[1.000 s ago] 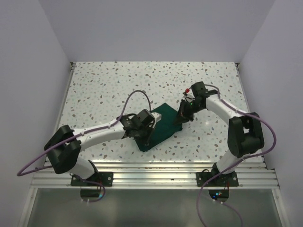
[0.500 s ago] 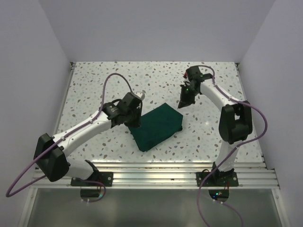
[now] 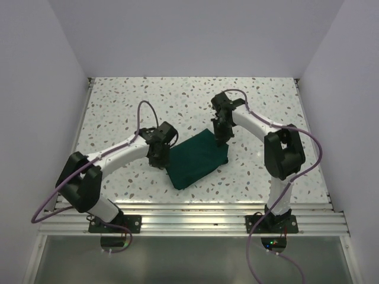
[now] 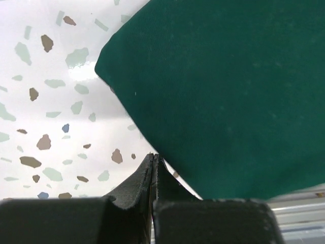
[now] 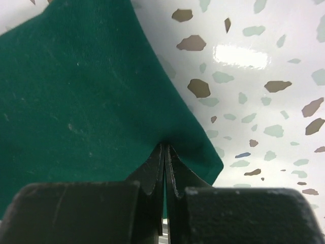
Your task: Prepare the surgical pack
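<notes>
Near the middle of the table point(image 3: 118, 112), a little toward its near edge, lies the dark green drape point(image 3: 197, 158), folded into a flat, roughly rectangular bundle set askew to the table's edges. Its weave is matt and fine, with faint lint marks and soft rounded corners (left wrist view point(image 4: 228, 101); right wrist view point(image 5: 76, 101)). The table is glossy white terrazzo scattered with grey-green and brown chips, and it mirrors the overhead light.

The left gripper point(image 3: 160, 160) stands at the bundle's left edge. Its black jaws are pressed together with no gap, and their tips point(image 4: 153, 157) sit over bare terrazzo just beside the fabric's border.

The right gripper point(image 3: 221, 139) stands at the bundle's far right corner, its jaws likewise closed flat against each other. The tips point(image 5: 165, 148) meet the cloth close to that corner. Whether any fabric is pinched between them cannot be told.
</notes>
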{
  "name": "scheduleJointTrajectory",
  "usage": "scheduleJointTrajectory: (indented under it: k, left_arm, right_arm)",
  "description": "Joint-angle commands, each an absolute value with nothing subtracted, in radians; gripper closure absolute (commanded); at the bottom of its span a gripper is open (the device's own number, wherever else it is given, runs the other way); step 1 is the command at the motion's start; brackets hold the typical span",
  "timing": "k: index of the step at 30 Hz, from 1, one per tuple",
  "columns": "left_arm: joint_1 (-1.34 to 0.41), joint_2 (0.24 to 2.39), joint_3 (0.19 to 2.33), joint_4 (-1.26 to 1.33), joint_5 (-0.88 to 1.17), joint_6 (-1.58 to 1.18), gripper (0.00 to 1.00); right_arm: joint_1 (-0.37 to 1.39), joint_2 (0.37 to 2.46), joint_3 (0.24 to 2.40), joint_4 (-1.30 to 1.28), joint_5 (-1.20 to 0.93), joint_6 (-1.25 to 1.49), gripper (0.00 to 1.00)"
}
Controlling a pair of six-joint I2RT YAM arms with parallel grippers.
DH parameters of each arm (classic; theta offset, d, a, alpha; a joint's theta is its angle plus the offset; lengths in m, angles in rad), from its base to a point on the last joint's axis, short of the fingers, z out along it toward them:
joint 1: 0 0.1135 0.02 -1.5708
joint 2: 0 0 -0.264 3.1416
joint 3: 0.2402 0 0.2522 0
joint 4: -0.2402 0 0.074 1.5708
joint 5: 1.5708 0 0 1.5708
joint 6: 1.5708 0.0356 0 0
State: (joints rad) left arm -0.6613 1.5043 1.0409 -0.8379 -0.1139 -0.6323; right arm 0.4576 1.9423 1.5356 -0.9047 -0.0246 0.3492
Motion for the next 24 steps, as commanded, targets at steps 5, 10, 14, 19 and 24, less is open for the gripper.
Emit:
scheduleJointTrajectory:
  k: [5,10,14,19,24]
  left_arm:
    - [-0.637,1.706,1.094,-0.758,-0.098,-0.546,1.00]
    - [-0.611,1.799,1.198,-0.726,-0.117,-0.493,1.00]
    - [-0.574,1.864,1.301,-0.716,-0.110,-0.448,1.00]
    - [-0.540,1.943,1.428,-0.703,-0.086,-0.396,1.00]
    - [-0.502,1.918,1.402,-0.727,-0.097,-0.397,1.00]
  right_arm:
    - [0.465,1.927,1.497,-0.925,0.018,0.341,1.00]
    - [0.454,1.927,1.535,-0.957,0.046,0.328,1.00]
    - [0.424,1.922,1.563,-0.966,0.043,0.328,1.00]
    - [0.367,1.943,1.623,-0.992,0.029,0.325,1.00]
    - [0.316,1.918,1.637,-1.037,0.057,0.330,1.00]
